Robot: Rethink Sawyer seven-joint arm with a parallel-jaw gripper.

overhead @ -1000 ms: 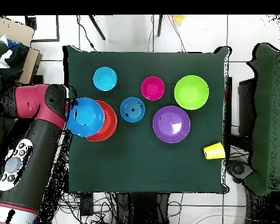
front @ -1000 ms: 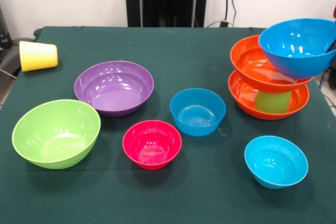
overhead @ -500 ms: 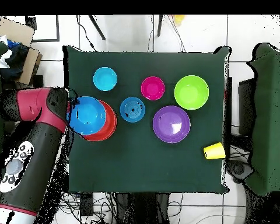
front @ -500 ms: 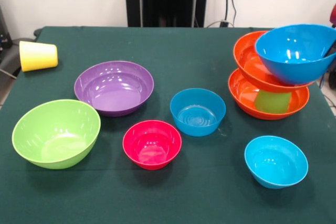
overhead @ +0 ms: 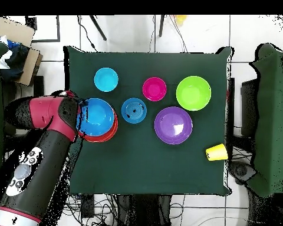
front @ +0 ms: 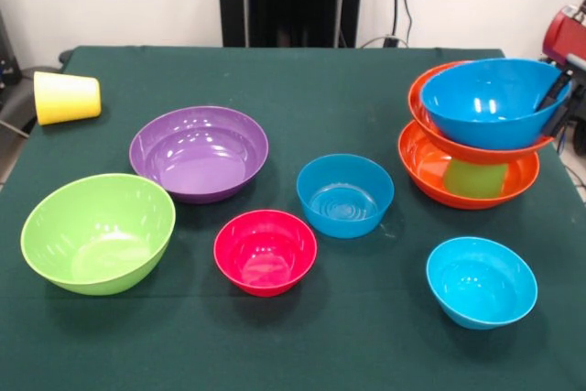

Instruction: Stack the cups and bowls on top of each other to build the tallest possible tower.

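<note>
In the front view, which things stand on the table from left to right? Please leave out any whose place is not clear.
Yellow plastic cup on its side → lime green plastic bowl → purple plastic bowl → pink-red small bowl → blue ridged bowl → small cyan bowl.

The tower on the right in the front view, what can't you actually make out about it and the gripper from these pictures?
- Gripper: front view cuts it off at the right edge; whether the jaws are open or shut is not visible. Overhead, the arm covers it.
- Green cup: only partly seen, hidden by the upper orange bowl in front view; fully covered overhead.
- Lower orange bowl: overhead, only a rim shows under the blue bowl.
</note>
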